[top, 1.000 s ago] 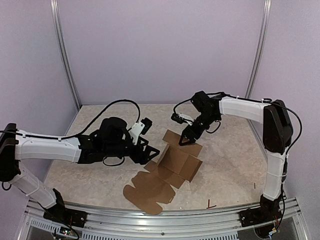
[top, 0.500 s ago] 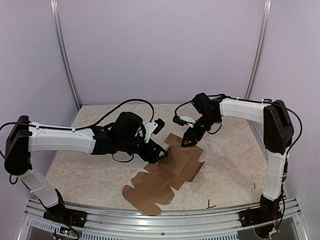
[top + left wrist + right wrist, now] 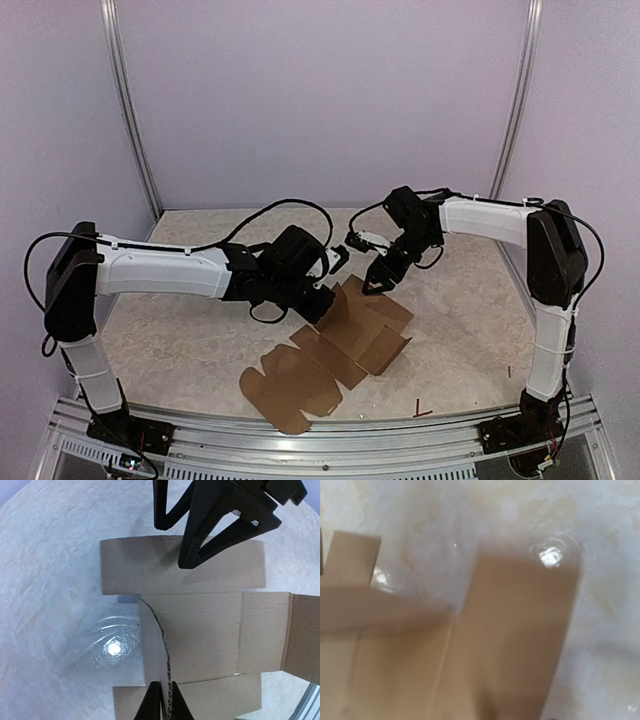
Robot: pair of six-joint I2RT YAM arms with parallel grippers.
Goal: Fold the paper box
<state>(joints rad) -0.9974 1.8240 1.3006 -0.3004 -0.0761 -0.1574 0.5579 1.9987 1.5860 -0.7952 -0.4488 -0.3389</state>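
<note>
The paper box (image 3: 352,332) is a brown die-cut cardboard sheet, mostly flat on the table, with one panel raised near its middle. My left gripper (image 3: 323,300) is shut on the top edge of that raised panel. In the left wrist view the jaws (image 3: 166,702) pinch the corrugated edge, with the paper box (image 3: 205,630) spread out beyond them. My right gripper (image 3: 374,284) stands open, fingertips just over the far flap, and it shows again in the left wrist view (image 3: 174,545). The right wrist view is blurred and filled by the paper box (image 3: 515,630), and its own fingers do not show.
A small dark stick-like scrap (image 3: 422,411) lies near the front right and another (image 3: 508,372) further right. A metal rail (image 3: 300,440) runs along the table's near edge. Purple walls and two metal posts (image 3: 130,120) close in the back and sides.
My left arm has reached to the right and its gripper has shut on the raised panel's edge. The sheet has shifted slightly. The right gripper has barely moved.
</note>
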